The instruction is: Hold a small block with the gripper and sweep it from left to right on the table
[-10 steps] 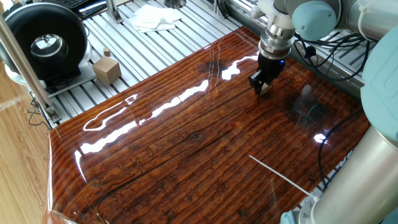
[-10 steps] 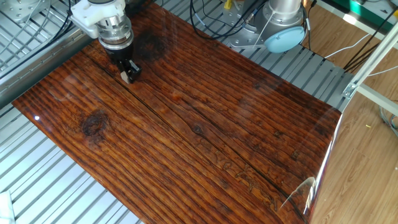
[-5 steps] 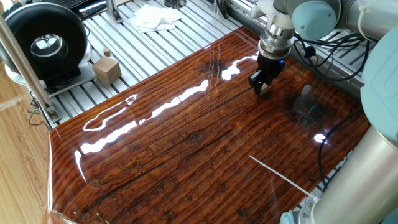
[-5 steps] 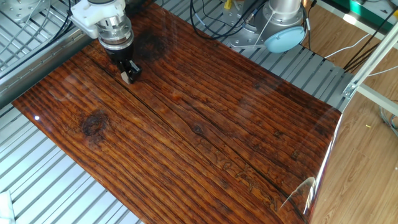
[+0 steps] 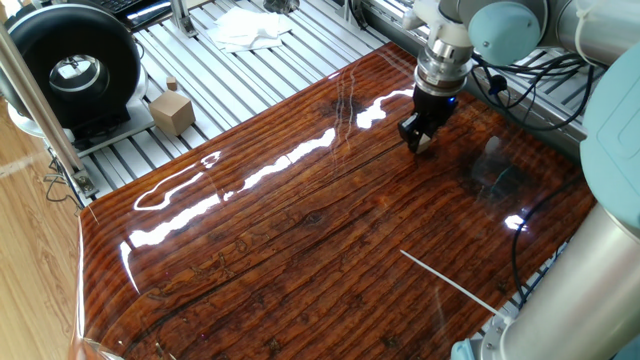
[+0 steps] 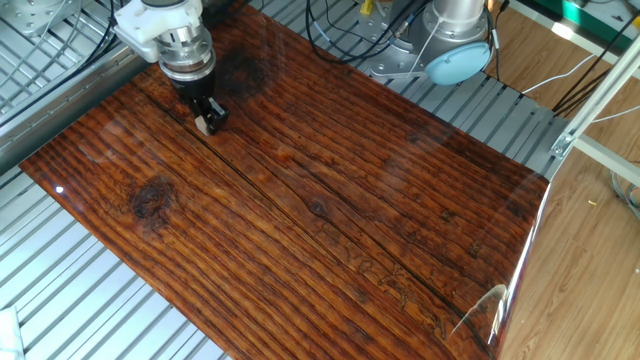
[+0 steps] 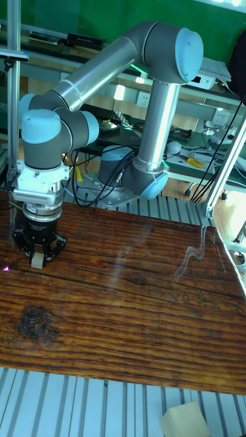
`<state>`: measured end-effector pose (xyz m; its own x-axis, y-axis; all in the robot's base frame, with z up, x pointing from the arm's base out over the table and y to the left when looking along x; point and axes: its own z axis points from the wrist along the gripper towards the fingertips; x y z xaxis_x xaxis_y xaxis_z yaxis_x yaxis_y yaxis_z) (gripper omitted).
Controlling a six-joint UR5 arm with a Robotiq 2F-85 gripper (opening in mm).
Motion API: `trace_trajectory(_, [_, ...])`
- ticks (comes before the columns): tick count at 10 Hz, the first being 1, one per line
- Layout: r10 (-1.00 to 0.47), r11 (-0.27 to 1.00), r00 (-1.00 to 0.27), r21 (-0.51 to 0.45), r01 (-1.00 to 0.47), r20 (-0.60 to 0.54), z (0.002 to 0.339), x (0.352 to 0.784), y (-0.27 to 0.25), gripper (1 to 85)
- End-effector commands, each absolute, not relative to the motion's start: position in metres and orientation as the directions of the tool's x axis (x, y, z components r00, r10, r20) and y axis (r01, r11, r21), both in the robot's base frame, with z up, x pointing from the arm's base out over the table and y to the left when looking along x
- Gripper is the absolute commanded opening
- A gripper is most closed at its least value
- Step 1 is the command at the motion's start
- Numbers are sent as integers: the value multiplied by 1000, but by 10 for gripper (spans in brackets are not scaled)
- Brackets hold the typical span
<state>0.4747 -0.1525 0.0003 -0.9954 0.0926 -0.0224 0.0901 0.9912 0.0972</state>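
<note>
Block grasped; sweep judged barely begun.
The tool gripped the small block at the surface, left of frame in the tall view; nearly the full rightward sweep appeared to remain.

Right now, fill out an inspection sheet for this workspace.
Surface: glossy brown table on a slatted metal frame, with glare streaks.
Job's things: block held between the fingers, low at the table; contact cannot be told.
Clutter: larger cube with a separate small block by it, white cloth and a black round device on the frame; a thin white line on the table.
Grippers: gripper shut on the block, pointing down, near one end of the table.
Cables: black cables near the arm's base.
Surroundings: bench with tools behind the arm.
</note>
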Motion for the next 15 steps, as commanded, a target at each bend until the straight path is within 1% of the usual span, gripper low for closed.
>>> trace_trajectory(1, [102,989,-994,107,98,-30,2,477,-151,10])
trace_trajectory(7, [107,990,-994,94,103,-35,1,478,-150,10])
trace_trajectory(15, [120,988,-992,100,117,-32,2,478,-147,10])
